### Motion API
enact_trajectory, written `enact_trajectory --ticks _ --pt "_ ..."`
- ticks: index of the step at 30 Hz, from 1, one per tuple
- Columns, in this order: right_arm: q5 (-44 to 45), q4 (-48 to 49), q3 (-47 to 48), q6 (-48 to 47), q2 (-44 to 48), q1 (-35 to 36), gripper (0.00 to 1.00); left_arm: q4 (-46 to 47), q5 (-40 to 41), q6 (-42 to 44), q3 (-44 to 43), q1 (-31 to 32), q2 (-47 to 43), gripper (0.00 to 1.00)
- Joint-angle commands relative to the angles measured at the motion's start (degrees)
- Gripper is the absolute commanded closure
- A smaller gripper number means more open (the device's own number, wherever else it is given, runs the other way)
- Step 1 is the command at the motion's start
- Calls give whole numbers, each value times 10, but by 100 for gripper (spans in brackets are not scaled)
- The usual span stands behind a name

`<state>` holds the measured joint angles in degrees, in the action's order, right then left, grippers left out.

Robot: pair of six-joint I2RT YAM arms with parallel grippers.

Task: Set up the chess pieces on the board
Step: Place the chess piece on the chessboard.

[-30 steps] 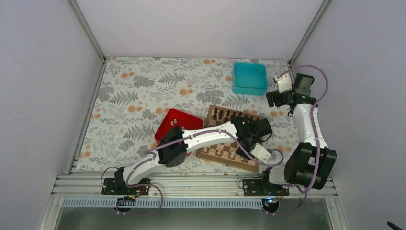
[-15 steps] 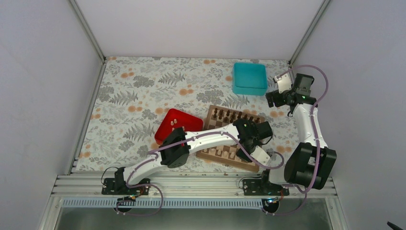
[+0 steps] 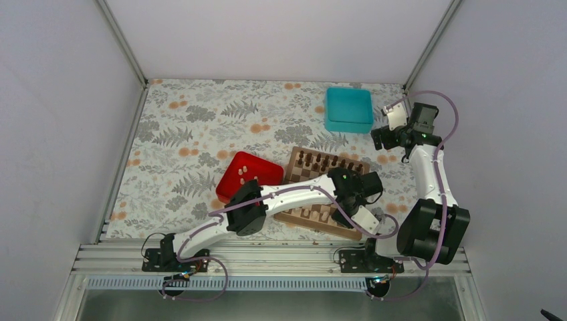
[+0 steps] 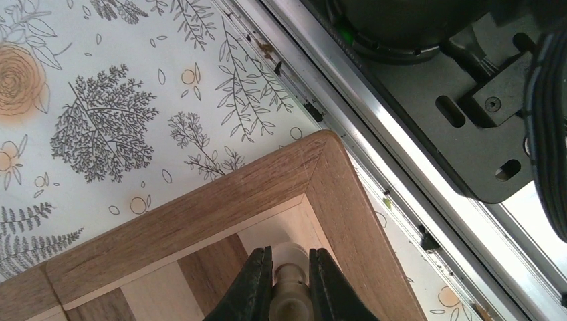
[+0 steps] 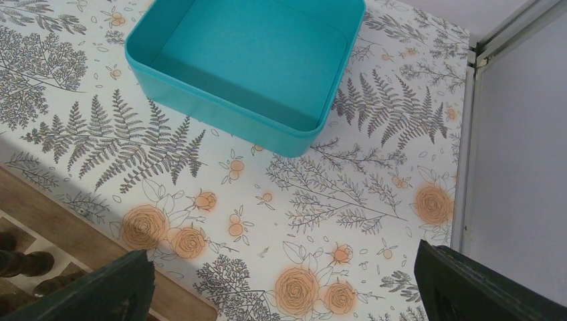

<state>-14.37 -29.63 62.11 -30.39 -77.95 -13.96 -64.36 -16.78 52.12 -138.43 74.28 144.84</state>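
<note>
Floral table [image 3: 187,120] carries board [image 3: 305,172], red tray [image 3: 251,170], teal box [image 3: 349,109].

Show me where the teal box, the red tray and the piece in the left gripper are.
teal box [image 5: 247,60]: right wrist view, bare inside floor.
red tray [image 3: 267,172]: top external view, bare red surface.
pale chess piece [image 4: 289,277]: left wrist view, its visible middle.

board [image 4: 187,214]: matt grained wood | teal box [image 5: 247,57]: smooth plastic, probably | rail [image 4: 401,150]: brushed metal

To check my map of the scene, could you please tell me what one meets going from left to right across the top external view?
Red square tray → square checkered wooden chessboard → white-and-black right arm.
</note>
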Motion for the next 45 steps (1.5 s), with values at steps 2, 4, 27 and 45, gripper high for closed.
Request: enact_trajectory --ticks 2,4,27,45 --pt "-11 1 2 -7 3 -4 0 -8 -10 7 -16 5 18 90" --pt "-12 1 2 -7 3 -4 0 -6 -12 6 -16 5 19 90" --pt "-12 2 2 -8 1 -4 0 3 -9 6 -26 6 18 82" --pt "-10 1 1 -9 -2 -4 0 -19 18 7 -26 8 -9 76"
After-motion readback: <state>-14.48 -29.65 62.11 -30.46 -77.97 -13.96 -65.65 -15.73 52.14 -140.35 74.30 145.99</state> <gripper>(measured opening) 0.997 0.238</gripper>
